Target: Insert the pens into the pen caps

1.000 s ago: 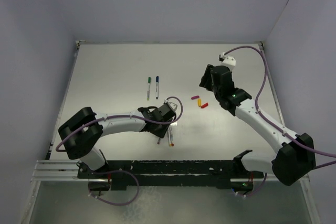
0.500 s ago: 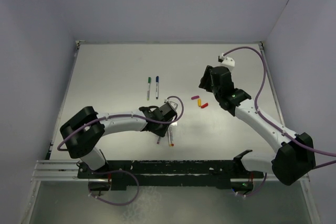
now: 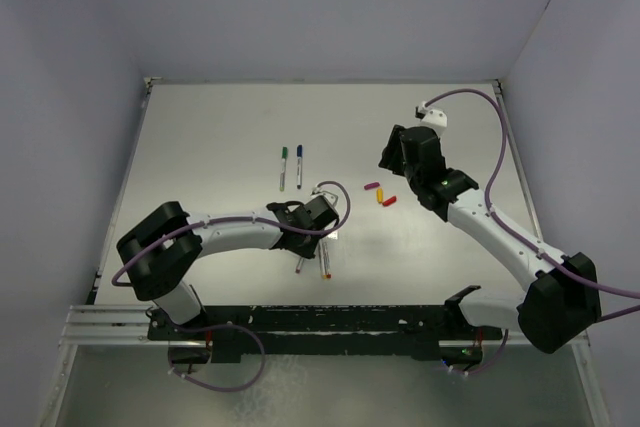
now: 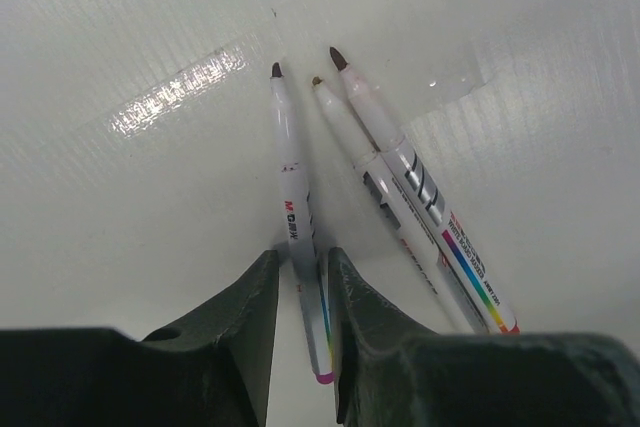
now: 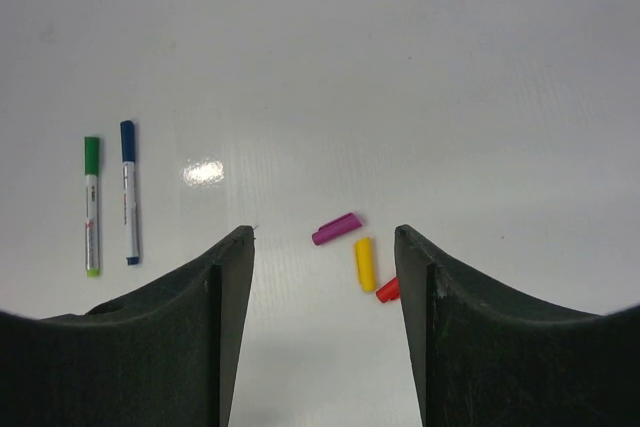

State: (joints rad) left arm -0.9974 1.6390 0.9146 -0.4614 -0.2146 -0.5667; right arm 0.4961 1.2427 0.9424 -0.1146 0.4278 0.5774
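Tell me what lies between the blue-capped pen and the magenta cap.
Nothing. In the right wrist view, the stretch of table between the blue-capped pen and the magenta cap is bare.

The leftmost pen [image 4: 297, 217] carries a small red logo that looks like "M&G". The print on the two neighbouring pens [image 4: 412, 175] is too small to read.

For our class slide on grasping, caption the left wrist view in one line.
Left gripper straddles one uncapped pen; two more pens lie beside it.
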